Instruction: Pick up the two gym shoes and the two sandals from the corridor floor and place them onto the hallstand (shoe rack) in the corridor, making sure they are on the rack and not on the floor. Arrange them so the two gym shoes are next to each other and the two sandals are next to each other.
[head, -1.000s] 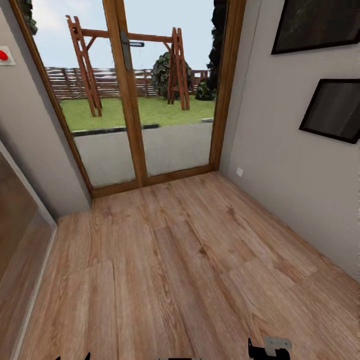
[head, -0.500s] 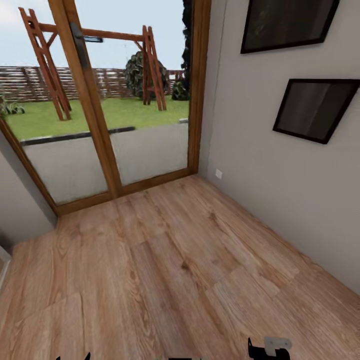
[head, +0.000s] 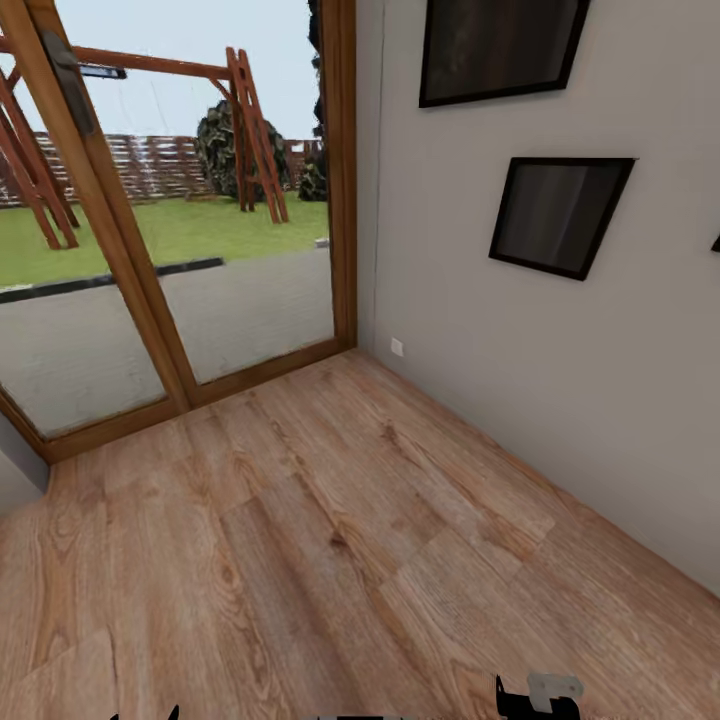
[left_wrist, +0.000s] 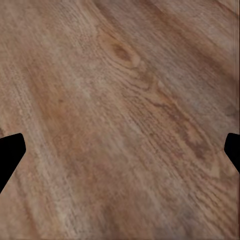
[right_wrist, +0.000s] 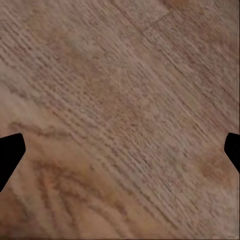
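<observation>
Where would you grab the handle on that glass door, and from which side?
Probably by the thin lever. The door handle is a dark plate lying flat against the tilted wooden door post, so the plate itself gives little to pinch. The lever juts sideways near its top. Come straight on from the corridor and close on the lever from above and below. Whether it sits inside the glass is unclear.

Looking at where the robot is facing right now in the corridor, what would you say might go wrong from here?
1. The head view takes in bare corridor floor, the glass door and a grey wall, so time may be lost searching this corner.
2. The wall with its framed pictures runs close along the robot's right side; turning on could bring the right arm near it.
3. Both wrist cameras face floor planks, so they give little help in finding anything.
</observation>
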